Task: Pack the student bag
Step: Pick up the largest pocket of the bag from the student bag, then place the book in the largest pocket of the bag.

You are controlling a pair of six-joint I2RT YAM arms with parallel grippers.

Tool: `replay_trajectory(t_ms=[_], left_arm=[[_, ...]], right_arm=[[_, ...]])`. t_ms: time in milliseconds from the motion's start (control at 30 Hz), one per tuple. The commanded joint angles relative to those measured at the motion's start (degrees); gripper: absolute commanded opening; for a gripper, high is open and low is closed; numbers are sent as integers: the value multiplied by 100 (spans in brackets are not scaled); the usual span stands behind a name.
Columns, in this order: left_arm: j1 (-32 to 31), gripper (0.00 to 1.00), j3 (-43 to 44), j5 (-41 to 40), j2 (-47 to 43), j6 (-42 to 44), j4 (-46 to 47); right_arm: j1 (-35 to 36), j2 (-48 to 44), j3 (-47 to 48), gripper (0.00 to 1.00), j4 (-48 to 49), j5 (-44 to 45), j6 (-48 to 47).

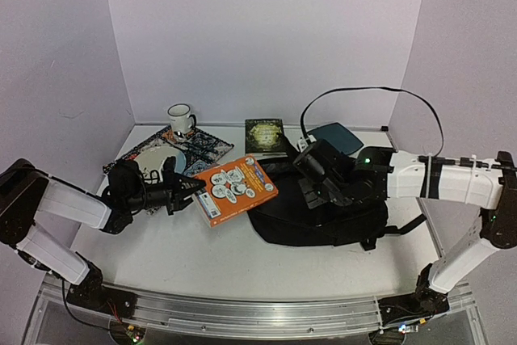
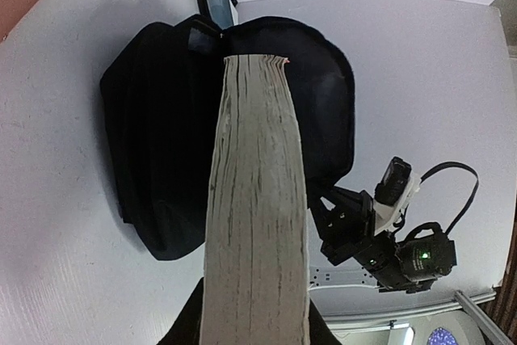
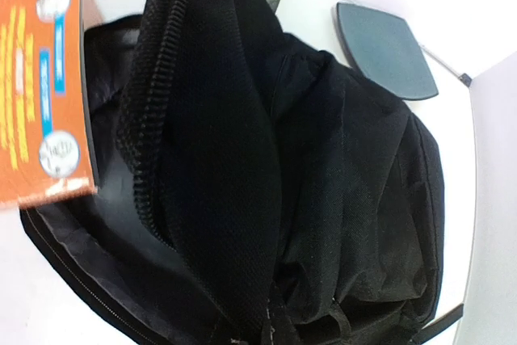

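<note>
Sagging open, the floppy black student bag (image 1: 323,224) has its flap pinched up by the closed right gripper (image 1: 307,174) while the left gripper (image 1: 192,190) clamps an orange book (image 1: 238,187).

The orange book (image 1: 235,189) bears printing too small to read.

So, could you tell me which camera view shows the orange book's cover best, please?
The top external view: the orange book shows almost its whole cover. The left wrist view gives only its page edge; the right wrist view crops it.
</note>
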Motion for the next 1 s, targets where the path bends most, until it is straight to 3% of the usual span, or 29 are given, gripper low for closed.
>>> replay_trajectory(t_ms=[0,300,700,967], left_arm=[[-219,0,278,339,-128,58,138],[-919,0,1403,609,691,172,-202],[-1013,0,1903,207,1454,140,-1128],[-1293,0,2561,152,1717,208,-1161]], right_arm=[[76,-749,-429,0,829,308,-246],[182,-1121,-958,0,1667,-313,-1098],[469,-1441,-1150,0,2444,-493,-1634],[557,-1498,-1274,0,2858,-848,-1928]])
